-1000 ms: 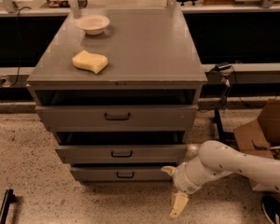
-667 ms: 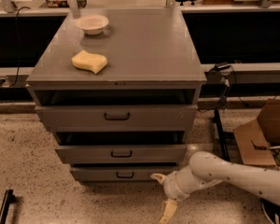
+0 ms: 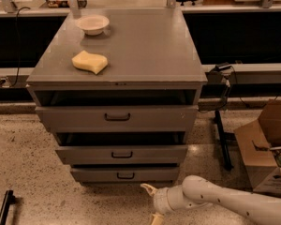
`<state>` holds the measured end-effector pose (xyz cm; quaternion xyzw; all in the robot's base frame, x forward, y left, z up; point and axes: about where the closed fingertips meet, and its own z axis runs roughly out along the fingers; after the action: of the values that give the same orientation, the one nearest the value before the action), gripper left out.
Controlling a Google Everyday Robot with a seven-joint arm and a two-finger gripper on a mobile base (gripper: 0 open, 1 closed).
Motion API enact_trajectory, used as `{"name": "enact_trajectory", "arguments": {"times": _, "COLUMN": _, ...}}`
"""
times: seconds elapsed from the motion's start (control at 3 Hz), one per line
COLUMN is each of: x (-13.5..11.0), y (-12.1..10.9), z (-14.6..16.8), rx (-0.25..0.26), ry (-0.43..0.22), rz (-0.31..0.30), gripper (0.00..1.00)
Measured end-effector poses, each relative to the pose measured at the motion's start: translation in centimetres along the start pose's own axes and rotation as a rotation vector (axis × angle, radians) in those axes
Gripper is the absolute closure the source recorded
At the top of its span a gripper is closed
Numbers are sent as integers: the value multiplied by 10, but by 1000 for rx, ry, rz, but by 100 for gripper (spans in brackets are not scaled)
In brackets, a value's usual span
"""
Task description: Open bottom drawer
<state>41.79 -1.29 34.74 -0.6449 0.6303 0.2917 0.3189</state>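
The bottom drawer [image 3: 98,174] is the slimmest grey front at the foot of the grey cabinet, with a small dark bar handle [image 3: 125,176] at its centre. It stands slightly out from the frame, with a dark gap above it. My gripper [image 3: 150,201] is low at the floor, just below and right of that handle, not touching it. Its two pale fingers [image 3: 147,188] are spread apart and empty. The white arm [image 3: 225,201] reaches in from the lower right.
Above are the mid-sized drawer [image 3: 122,153] and the tall top drawer [image 3: 117,117], both slightly out. On the cabinet top lie a yellow sponge [image 3: 89,62] and a white bowl [image 3: 92,24]. A cardboard box [image 3: 264,144] and a dark stand leg [image 3: 223,139] stand at right.
The gripper and arm have moved down and to the left, from right of the bottom drawer toward its centre handle. The drawers have not moved.
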Motion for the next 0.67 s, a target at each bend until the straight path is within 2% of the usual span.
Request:
{"name": "enact_trajectory", "arguments": {"times": 0.33, "x": 0, "y": 1, "z": 0, "rx": -4, "ry": 0, "rz": 5, "gripper": 0}}
{"name": "enact_trajectory", "arguments": {"times": 0.67, "x": 3, "y": -10, "z": 13, "rx": 49, "ry": 8, "rz": -1, "gripper": 0}}
